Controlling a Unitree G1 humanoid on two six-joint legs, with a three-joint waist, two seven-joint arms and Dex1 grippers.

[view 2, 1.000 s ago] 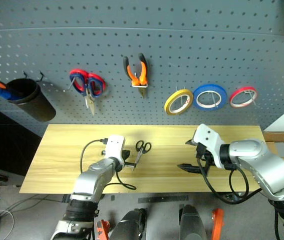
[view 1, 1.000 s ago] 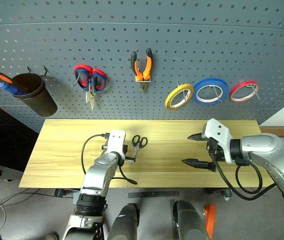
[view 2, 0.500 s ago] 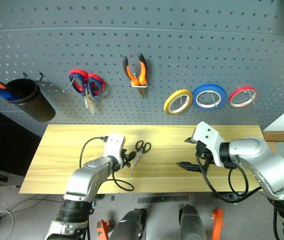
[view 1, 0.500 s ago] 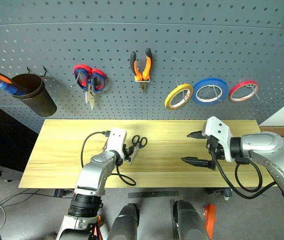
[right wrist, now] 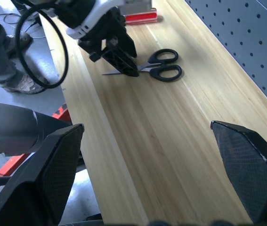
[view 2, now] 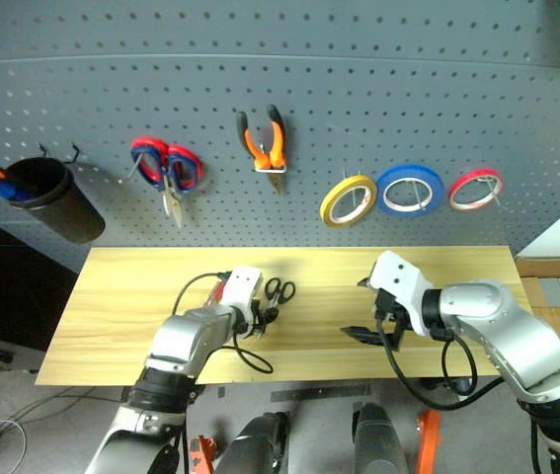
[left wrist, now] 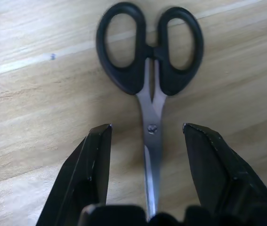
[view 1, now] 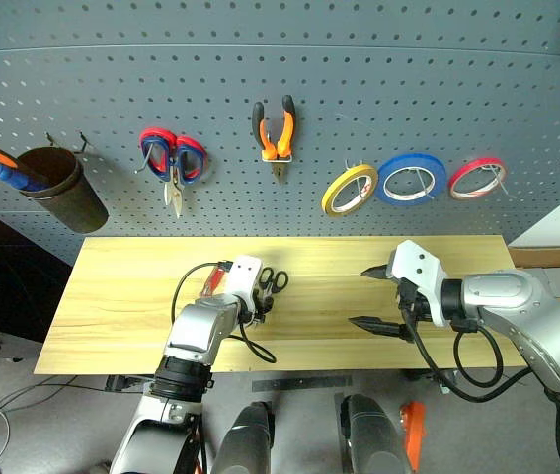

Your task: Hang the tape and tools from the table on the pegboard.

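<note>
At lower centre-left of the left eye view, the left gripper (view 1: 260,307) is lowered over the black-handled scissors (left wrist: 150,80), which lie flat on the table (view 1: 121,286); its fingers (left wrist: 93,165) are spread either side of the blades, not touching them. The right gripper (view 1: 370,296) is held wide open above the table at centre right. The yellow tape (view 1: 350,189) and pliers (view 1: 278,131) are seen hung on the pegboard (view 1: 477,89).

Scissors (left wrist: 150,75) blade tips hidden behind gripper base. Red-handled screwdriver (right wrist: 140,18) mostly hidden behind left gripper (right wrist: 117,59). Person's shoe (right wrist: 12,77) cut by frame edge.
</note>
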